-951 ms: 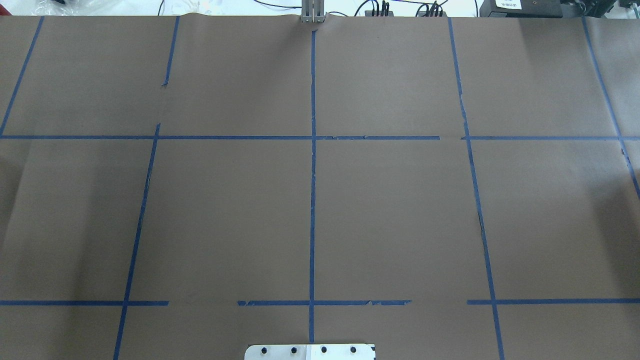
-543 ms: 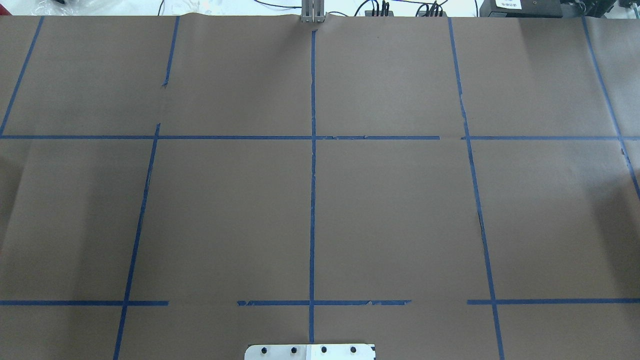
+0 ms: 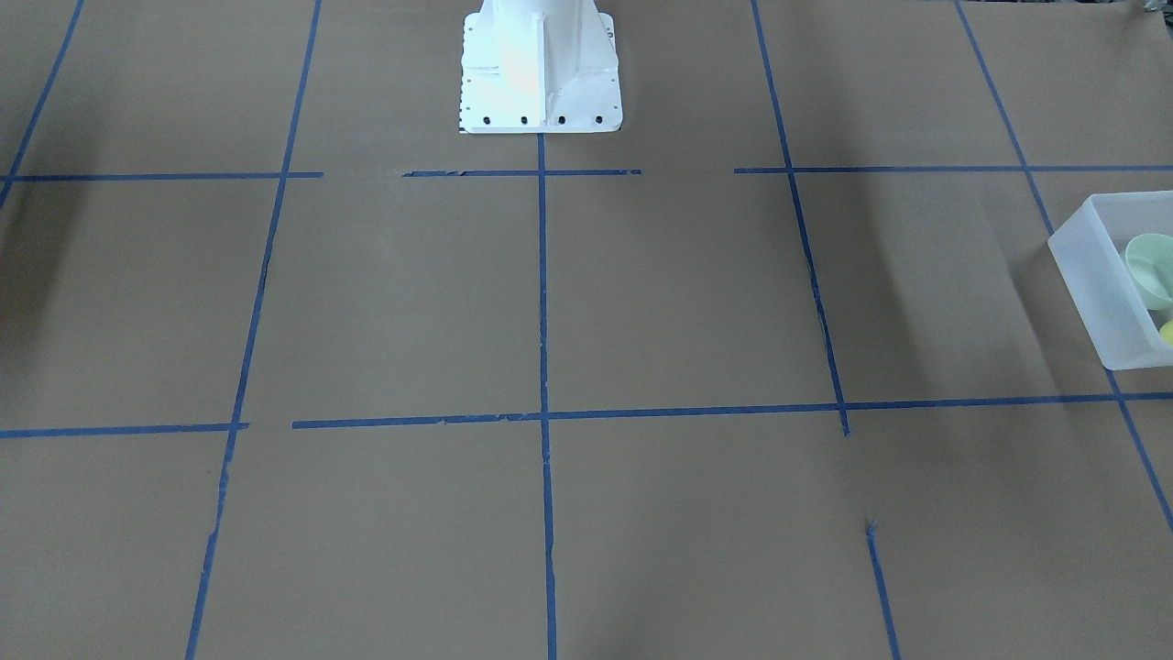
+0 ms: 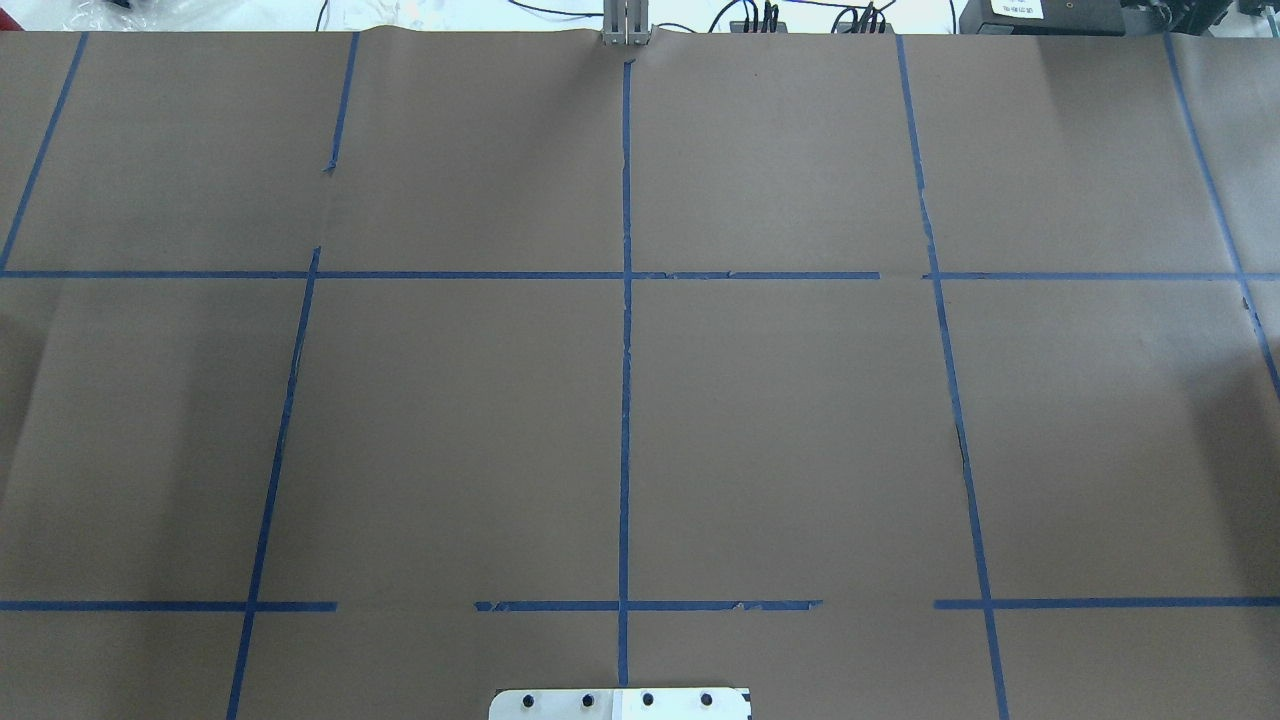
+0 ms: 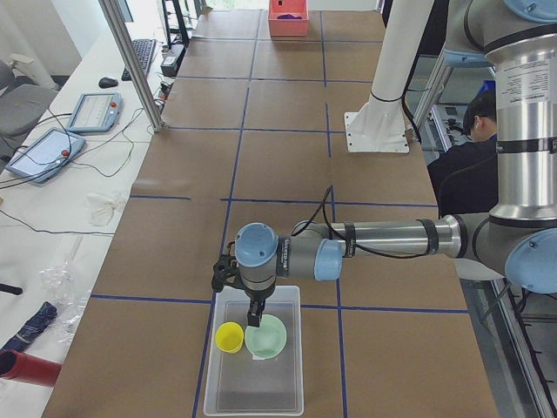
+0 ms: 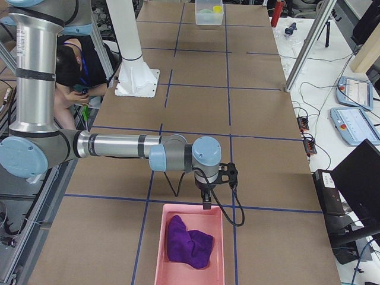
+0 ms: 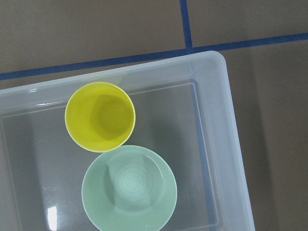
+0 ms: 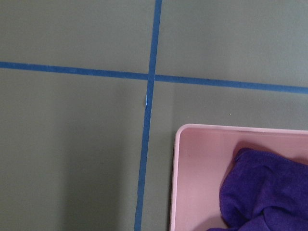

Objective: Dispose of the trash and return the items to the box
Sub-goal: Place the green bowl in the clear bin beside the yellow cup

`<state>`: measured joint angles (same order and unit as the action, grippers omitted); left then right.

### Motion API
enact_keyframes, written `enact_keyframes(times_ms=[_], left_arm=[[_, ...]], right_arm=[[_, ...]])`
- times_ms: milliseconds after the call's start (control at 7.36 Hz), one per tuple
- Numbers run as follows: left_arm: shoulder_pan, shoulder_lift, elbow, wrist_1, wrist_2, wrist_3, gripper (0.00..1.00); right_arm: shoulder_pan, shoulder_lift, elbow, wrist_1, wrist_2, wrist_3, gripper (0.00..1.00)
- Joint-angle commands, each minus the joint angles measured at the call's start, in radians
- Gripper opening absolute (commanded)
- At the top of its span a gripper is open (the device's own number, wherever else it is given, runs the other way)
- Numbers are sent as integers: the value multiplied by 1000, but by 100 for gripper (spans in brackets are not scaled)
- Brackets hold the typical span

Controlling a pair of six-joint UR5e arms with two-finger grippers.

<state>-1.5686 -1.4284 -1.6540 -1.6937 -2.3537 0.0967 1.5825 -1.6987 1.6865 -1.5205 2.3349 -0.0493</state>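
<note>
Though cropped at front view's edge, frosted tub (image 3: 1090, 275) with mint-green bowl (image 3: 1151, 269) and yellow cup (image 3: 1167, 332) inside: judged returned. Left side view: left gripper (image 5: 253, 320) over bowl, spread or pressed together, cannot tell. Right side view: right gripper (image 6: 206, 203) above pink bin (image 6: 153, 237) rim, likewise cannot tell; purple cloth (image 6: 189, 246) inside, presumably binned trash. Left wrist: cup just beside bowl

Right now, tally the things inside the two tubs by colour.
Yellow: 1, the cup in the frosted tub
Mint green: 1, the bowl beside it
Purple: 1, the cloth in the pink tub
Total: 3
</note>
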Motion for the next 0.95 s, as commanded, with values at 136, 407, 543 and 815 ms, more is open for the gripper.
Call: enact_keyframes(times_ms=[136,407,543,815], left_arm=[[1,-1,-6,-3,-1,0,100],[1,-1,-7,-3,-1,0,100],[1,0,-9,-3,-1,0,100],[-1,0,-16,-3,-1,0,100]], right_arm=[[-36,-22,-7,39,6,-14,100],[-47,-26,-13,45,4,-14,100],[-47,-26,-13,46,9,-14,100],[-47,-27,-14,46,9,-14,100]])
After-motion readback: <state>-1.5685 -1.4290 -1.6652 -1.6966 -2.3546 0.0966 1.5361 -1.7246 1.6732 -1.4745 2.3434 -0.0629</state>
